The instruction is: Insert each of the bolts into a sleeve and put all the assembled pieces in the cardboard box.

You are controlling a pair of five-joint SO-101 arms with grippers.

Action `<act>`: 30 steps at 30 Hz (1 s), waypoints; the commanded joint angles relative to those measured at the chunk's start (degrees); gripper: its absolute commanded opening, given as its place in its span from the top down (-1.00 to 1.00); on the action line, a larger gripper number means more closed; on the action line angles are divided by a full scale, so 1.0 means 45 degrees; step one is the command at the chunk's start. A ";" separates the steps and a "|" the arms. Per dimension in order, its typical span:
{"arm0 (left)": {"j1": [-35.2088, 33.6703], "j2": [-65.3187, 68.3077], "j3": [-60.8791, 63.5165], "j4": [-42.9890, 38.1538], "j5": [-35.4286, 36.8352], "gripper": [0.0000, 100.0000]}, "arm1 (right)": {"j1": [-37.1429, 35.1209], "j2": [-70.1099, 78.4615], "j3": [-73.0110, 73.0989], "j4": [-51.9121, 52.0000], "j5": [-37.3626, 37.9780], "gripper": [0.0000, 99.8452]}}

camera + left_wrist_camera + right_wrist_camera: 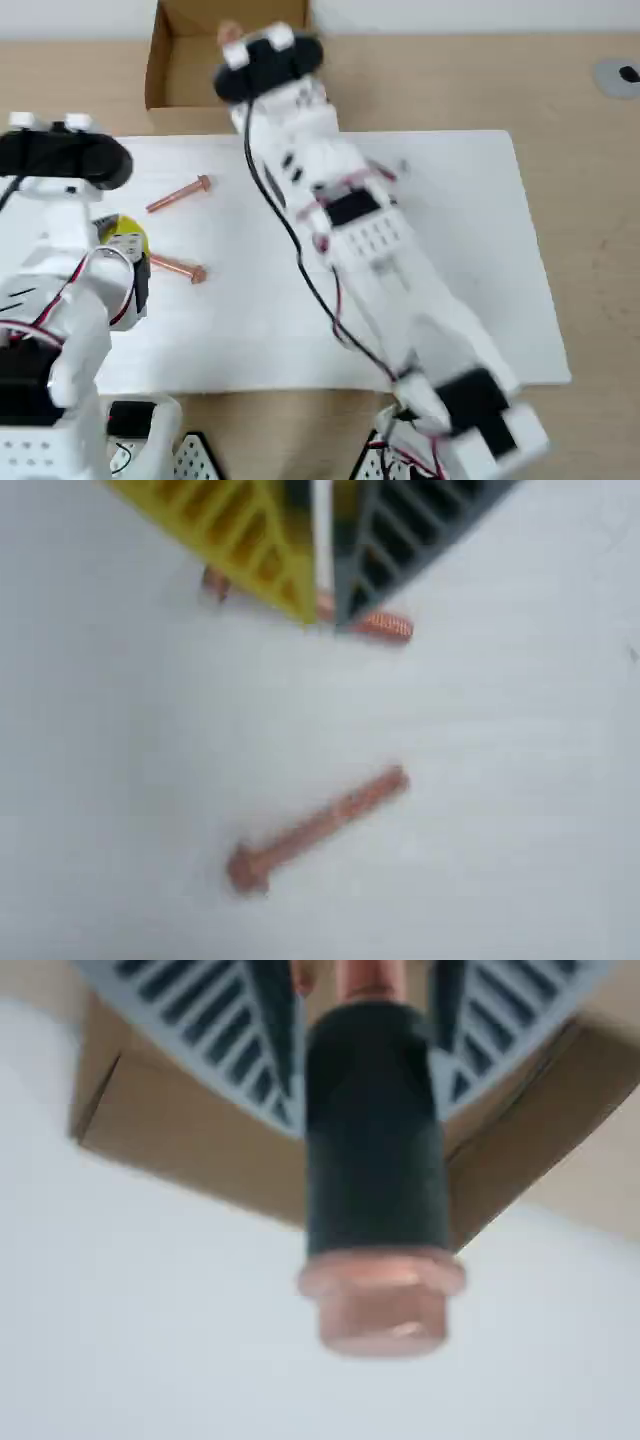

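Three copper-coloured metal bolts show in all, with one black cylindrical sleeve and one open brown cardboard box (165,75). Two arms stand at the light wooden table (585,200). On it lies a white sheet (450,260), its far edge just in front of the cardboard box.

One of the three, the sleeved bolt (382,1305), sits through the black sleeve (375,1150). Its flanged head stands out at one end and a short piece of shank at the other. The right gripper (372,1055) has this pair clamped between its two grey ribbed fingers (200,1020), one on either side of the sleeve. In the high view this gripper is at the box's front wall, toward its right corner and partly over the opening. In the right wrist view the box's outer wall is close behind the sleeve.

The other two bolts lie loose and flat on the white sheet, in front of the box and toward its left side. The farther loose bolt (180,194) lies by itself. The nearer loose bolt (182,268) lies at the tips of the left gripper (323,605). Its yellow and grey fingers are drawn almost together, with a thin slit between them. They grasp nothing, and whether the tips touch the bolt cannot be told.

The right gripper covers part of the box's inside. The floor that shows is plain brown board.
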 commanded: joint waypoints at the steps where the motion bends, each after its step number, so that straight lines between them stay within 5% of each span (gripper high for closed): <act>1: -0.0195 -0.0107 0.0430 0.0020 -0.0391 0.99 | 0.0654 0.2452 -0.3897 -0.0020 -0.0020 0.98; 14: -0.0195 -0.0107 0.1407 -0.0020 -0.0664 0.98 | 0.1788 1.1184 -1.1614 0.0137 -0.0039 0.98; 30: -0.0195 -0.0107 0.1387 0.0391 -0.0664 0.98 | 0.1866 1.7241 -1.9057 0.5763 -0.0860 0.97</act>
